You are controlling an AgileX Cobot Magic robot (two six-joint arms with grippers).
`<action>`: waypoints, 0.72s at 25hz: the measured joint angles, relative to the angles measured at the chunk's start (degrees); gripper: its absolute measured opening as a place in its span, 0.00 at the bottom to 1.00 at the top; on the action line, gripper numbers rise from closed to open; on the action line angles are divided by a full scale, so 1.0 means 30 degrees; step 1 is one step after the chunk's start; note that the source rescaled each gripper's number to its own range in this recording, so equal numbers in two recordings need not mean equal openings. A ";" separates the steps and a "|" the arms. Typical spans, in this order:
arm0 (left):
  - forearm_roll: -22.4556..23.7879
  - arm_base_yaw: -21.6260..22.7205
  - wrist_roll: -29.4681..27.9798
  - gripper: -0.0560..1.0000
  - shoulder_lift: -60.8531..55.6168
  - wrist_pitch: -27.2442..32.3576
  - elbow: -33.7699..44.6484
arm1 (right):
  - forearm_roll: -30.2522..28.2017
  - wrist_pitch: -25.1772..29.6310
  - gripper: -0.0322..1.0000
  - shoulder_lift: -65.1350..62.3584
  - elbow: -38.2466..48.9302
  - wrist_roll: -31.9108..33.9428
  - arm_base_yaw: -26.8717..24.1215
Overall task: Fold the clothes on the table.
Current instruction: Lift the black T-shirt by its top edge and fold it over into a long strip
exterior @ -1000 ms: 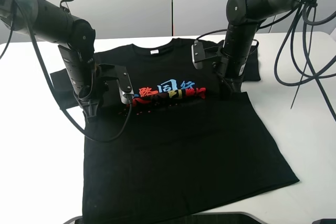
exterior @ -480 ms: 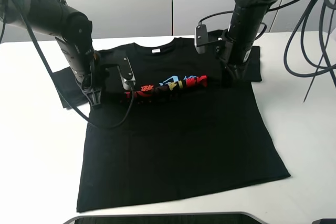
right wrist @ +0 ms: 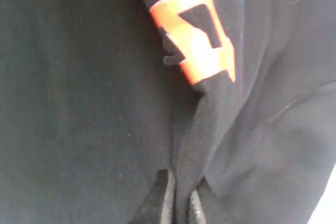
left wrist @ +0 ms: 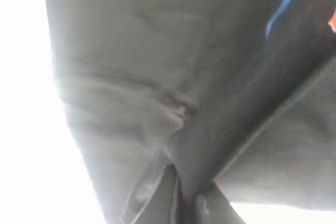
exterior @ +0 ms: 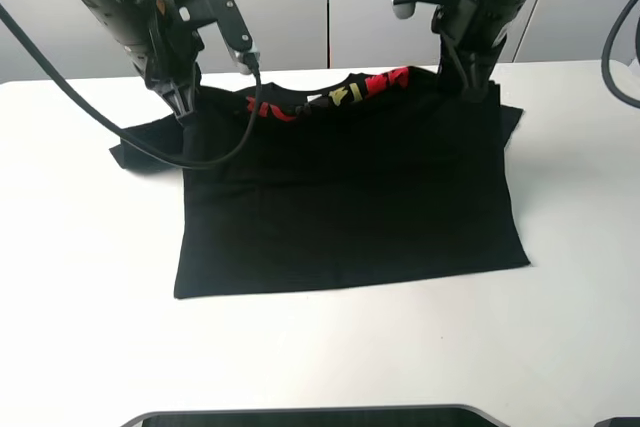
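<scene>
Exterior high, left gripper (exterior: 186,107): clenched on the T-shirt (exterior: 350,197), at the left end of its far fold.
Right gripper (exterior: 468,87): clenched on the fold's right end.
T-shirt: partly lifted off the table (exterior: 80,297), print between the grippers.

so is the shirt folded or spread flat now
Partly folded: the T-shirt is doubled over along its far edge, where only a print strip shows, and the left tool and right tool pinch that fold.
</scene>
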 joint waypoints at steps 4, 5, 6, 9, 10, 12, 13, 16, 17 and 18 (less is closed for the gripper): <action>-0.0118 0.0000 0.0000 0.05 -0.1272 0.0916 -0.0774 | 0.0000 -0.0093 0.03 -0.1563 0.0000 0.0258 0.0000; -0.0164 0.0000 0.0000 0.05 -0.1630 0.1202 -0.0941 | 0.0000 -0.0090 0.03 -0.1983 0.0000 0.0297 0.0000; -0.0193 0.0000 0.0000 0.05 -0.1996 0.1433 -0.1062 | 0.0000 -0.0008 0.03 -0.2401 0.0000 0.0297 0.0000; -0.0193 0.0000 0.0074 0.05 -0.3030 0.1890 -0.1183 | 0.0000 0.0286 0.03 -0.3606 0.0000 0.0333 0.0000; -0.0193 0.0000 0.0069 0.05 -0.3392 0.1963 -0.1183 | 0.0000 0.0330 0.03 -0.4039 0.0000 0.0369 0.0000; -0.0209 0.0000 0.0069 0.05 -0.4017 0.2108 -0.1206 | 0.0042 0.0508 0.03 -0.4833 0.0000 0.0369 0.0000; -0.0209 0.0000 0.0107 0.05 -0.4334 0.2157 -0.1206 | 0.0042 0.0665 0.03 -0.5241 0.0000 0.0369 0.0000; -0.0331 0.0000 0.0142 0.05 -0.5089 0.2700 -0.1310 | 0.0116 0.1743 0.03 -0.6246 0.0000 0.0369 0.0000; -0.0386 0.0000 0.0142 0.05 -0.5303 0.2951 -0.1328 | 0.0292 0.2160 0.03 -0.6511 0.0000 0.0369 0.0000; -0.0587 0.0000 0.0179 0.05 -0.5441 0.3187 -0.1328 | 0.0428 0.2676 0.03 -0.6657 0.0000 0.0369 0.0000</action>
